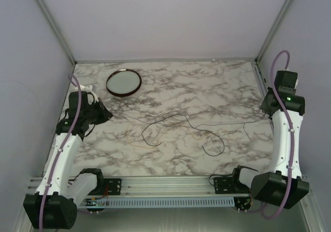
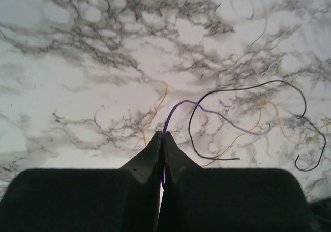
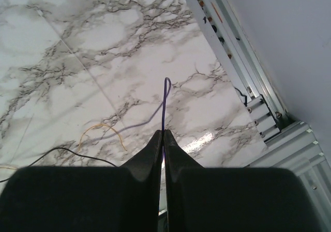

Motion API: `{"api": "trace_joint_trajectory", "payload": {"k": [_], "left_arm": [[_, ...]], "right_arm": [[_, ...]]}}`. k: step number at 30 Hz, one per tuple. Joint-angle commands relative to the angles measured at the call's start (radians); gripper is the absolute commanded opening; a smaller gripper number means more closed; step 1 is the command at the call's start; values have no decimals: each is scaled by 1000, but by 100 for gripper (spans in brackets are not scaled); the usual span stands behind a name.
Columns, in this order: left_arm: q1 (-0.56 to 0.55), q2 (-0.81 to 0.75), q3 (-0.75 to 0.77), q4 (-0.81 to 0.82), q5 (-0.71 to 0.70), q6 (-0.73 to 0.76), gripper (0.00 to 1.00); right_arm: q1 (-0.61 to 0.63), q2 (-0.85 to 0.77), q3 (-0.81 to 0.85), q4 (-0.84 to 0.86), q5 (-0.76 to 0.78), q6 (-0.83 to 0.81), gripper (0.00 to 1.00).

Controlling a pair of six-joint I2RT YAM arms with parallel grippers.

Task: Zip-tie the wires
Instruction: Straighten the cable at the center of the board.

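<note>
Both left gripper (image 2: 162, 135) and right gripper (image 3: 162, 133) pinch wires (image 2: 182, 102) (purple).

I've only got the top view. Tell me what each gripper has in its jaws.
Observer: The left gripper has its jaws shut on a thin purple wire.
Operator: Now the right.
Observer: The right gripper is shut on a purple wire too. I can't tell if it's the same one.
Operator: Say how it sits there.
Observer: A short free end pokes out past the jaws.
</note>
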Motion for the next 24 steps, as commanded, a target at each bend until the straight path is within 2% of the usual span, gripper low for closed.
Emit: {"api": "trace_joint_trajectory", "payload": {"k": [1, 9, 14, 16, 20, 23, 24], "left_arm": [[6, -21, -60, 5, 10, -32, 0], [6, -13, -175, 88, 15, -87, 0], [7, -24, -251, 136, -21, -133, 0], [5, -29, -287, 163, -8, -154, 5], [4, -20, -309, 183, -22, -167, 20], [4, -11, -306, 167, -65, -166, 42], [5, -12, -303, 164, -79, -168, 54]], "right_arm": [[-15, 3, -49, 37, 6, -8, 0], [-20, 12, -199, 147, -45, 24, 0], [-25, 42, -231, 182, -7, 51, 0], [-28, 59, -242, 198, 8, 59, 6], [-31, 98, -256, 212, 8, 66, 16], [-36, 108, -250, 210, 28, 64, 28], [-38, 107, -242, 206, 41, 62, 31]]}}
